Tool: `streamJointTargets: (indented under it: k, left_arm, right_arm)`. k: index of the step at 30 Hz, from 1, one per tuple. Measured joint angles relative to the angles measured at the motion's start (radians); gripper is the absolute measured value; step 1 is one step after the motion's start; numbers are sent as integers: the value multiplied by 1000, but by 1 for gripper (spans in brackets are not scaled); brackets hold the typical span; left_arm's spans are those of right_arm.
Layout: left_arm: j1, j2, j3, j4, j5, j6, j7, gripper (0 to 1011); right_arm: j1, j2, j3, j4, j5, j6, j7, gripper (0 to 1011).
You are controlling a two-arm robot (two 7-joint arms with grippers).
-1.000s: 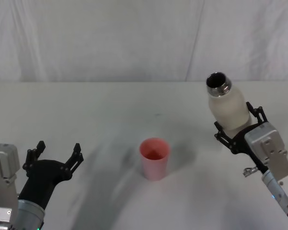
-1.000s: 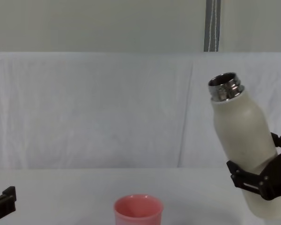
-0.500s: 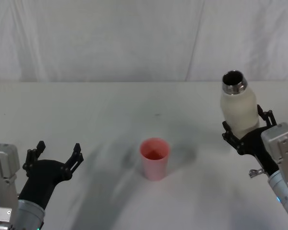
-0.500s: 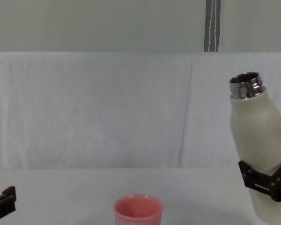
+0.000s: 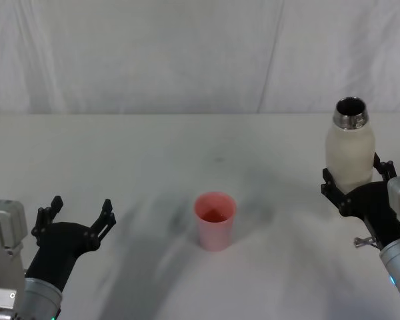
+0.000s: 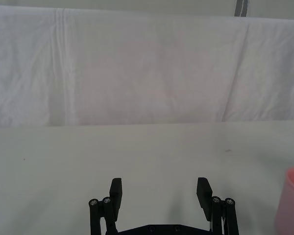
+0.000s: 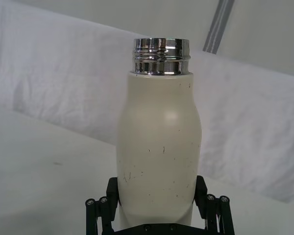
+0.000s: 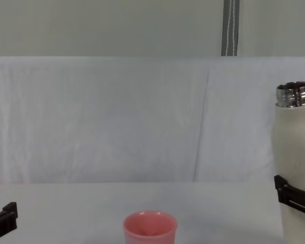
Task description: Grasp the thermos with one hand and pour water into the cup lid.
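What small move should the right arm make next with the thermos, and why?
Probably lower it to the table. The right pincer holds the thermos upright, well to the right of the cup lid. The left pincer sits open, idle.

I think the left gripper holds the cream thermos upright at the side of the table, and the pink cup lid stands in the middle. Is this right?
Not quite: the right gripper holds the thermos, as the head view shows. The thermos is upright and the pink cup lid stands in the middle. The left gripper is open, holding nothing.
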Motion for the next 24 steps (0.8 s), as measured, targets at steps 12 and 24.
streamJointTargets:
  k: [12,24]
  left_arm:
    - [0,0,0,0,0,0,0,1001]
    - [0,0,0,0,0,0,0,1001]
  right_arm:
    - [-4,-34,29,8,79,10,16,950]
    - [-7,-53,44,24,132,18,25,950]
